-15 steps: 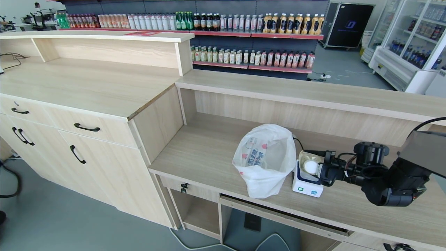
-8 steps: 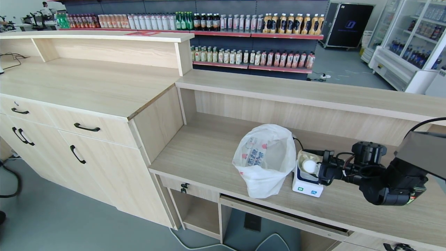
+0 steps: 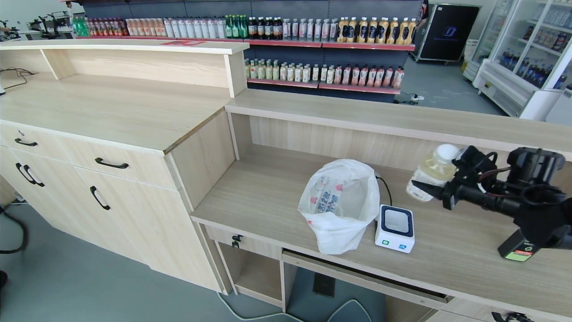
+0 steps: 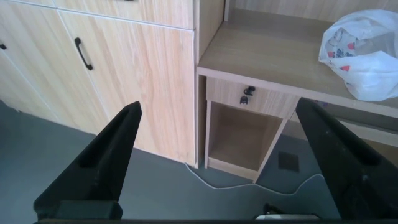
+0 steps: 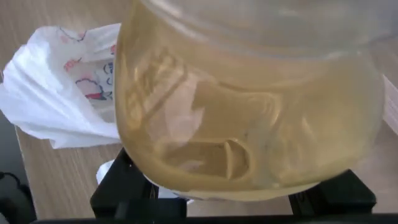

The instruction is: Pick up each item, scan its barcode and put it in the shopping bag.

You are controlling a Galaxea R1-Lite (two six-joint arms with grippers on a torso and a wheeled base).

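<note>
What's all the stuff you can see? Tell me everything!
bottle: one, yellowish with white cap, in the right claw, above the counter
shopping bag: one, white, on the counter
scanner: one, white with dark top, on the counter beside the bag
counter: one, light wood, in front
drink bottles: many, mixed colours, on shelves behind the counter
fridge: one, white, far right
left claw: one, black, open, low before the cabinets
right claw: one, black, shut on the bottle
</note>
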